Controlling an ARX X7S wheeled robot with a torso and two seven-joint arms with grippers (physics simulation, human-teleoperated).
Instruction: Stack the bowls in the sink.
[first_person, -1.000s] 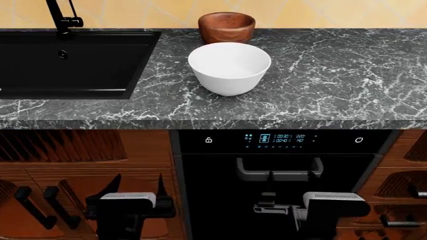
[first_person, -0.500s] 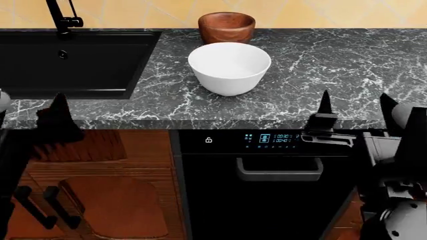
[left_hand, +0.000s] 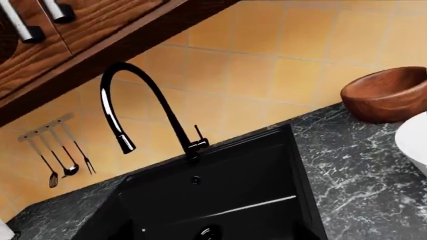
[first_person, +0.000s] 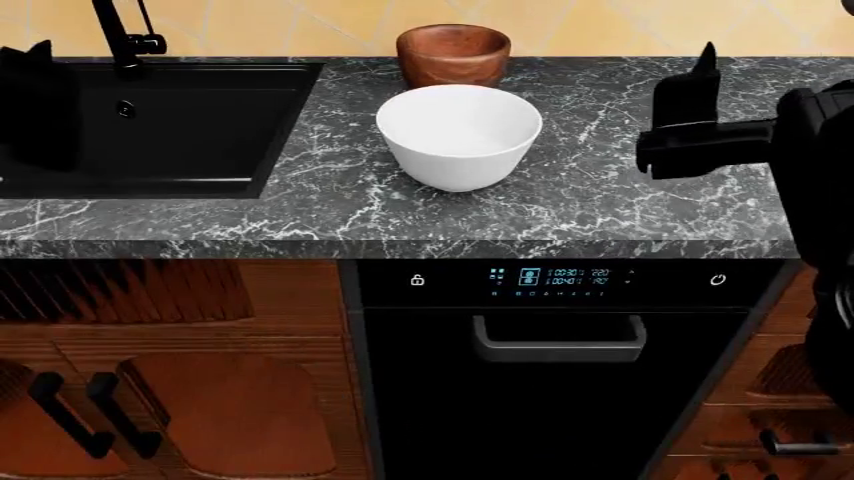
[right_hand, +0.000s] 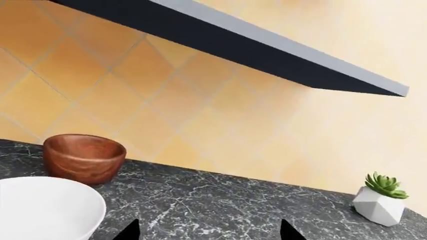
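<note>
Currently both bowls sit on the counter (first_person: 641, 200) beside the sink (first_person: 147, 125): white bowl (first_person: 459, 135) in front, wooden bowl (first_person: 454, 54) just behind. Right gripper (right_hand: 208, 231) spreads wide, empty; left gripper's (first_person: 34, 100) spread cannot be told.

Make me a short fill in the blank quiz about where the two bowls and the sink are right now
1. The white bowl and the wooden bowl both stand on the ____, not in the sink.
2. In the head view, the wooden bowl sits ____ the white bowl, nearer the tiled wall.
3. The sink basin holds ____ bowls so far.
4. The small potted plant shows only in the ____ wrist view.

Missing words: countertop; behind; no; right
</note>
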